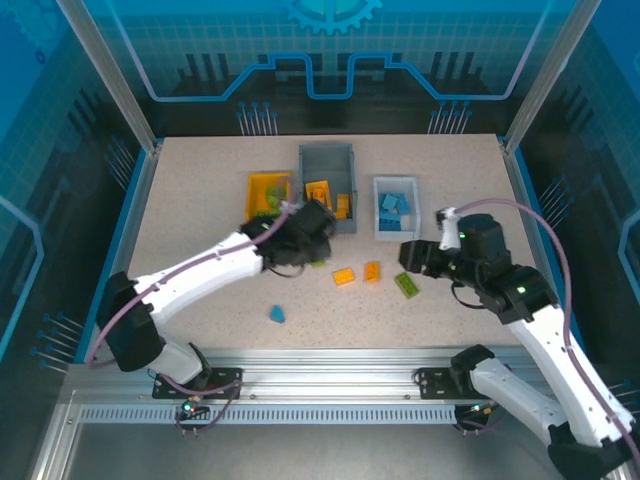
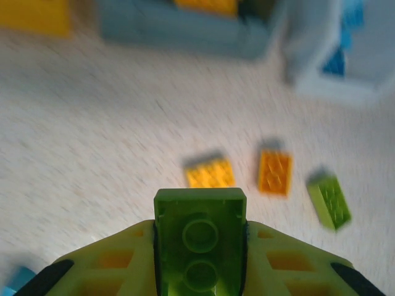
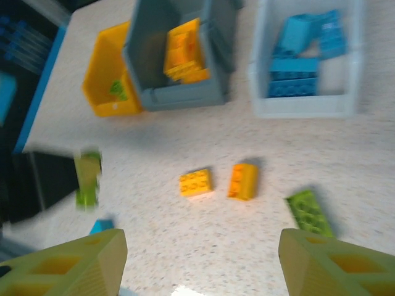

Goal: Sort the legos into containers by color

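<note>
Speckled tabletop (image 1: 190, 190) is stretching out inside a frame of blue-tinted panels, and I am seeing bare surface running wide to the left of the dark grey bin (image 1: 326, 152) and well in front of it, towards the arm bases.

Just in front of the grey bin's near wall, the left gripper (image 2: 200, 250) is hanging with its jaws clamped on a held lime brick (image 2: 200, 216), hollow underside facing the wrist camera, the brick sticking out past the fingertips. To the right of the grey bin and nearer me, the right gripper (image 3: 200, 265) is hovering over the table with its fingers spread wide apart and gripping nothing.

Touching the grey bin's left side, the yellow-orange bin (image 1: 257, 195) is holding green pieces; the grey bin itself is holding orange bricks (image 1: 320, 192); just to its right, the white bin (image 1: 381, 228) is holding blue bricks (image 1: 393, 208).

Lying loose in front of the grey bin are a yellow brick (image 3: 195, 182), an orange brick (image 3: 242, 180) just beside it, and a loose lime brick (image 3: 308, 213) further right. A small blue brick (image 1: 277, 314) is lying alone, further forward and to the left.
</note>
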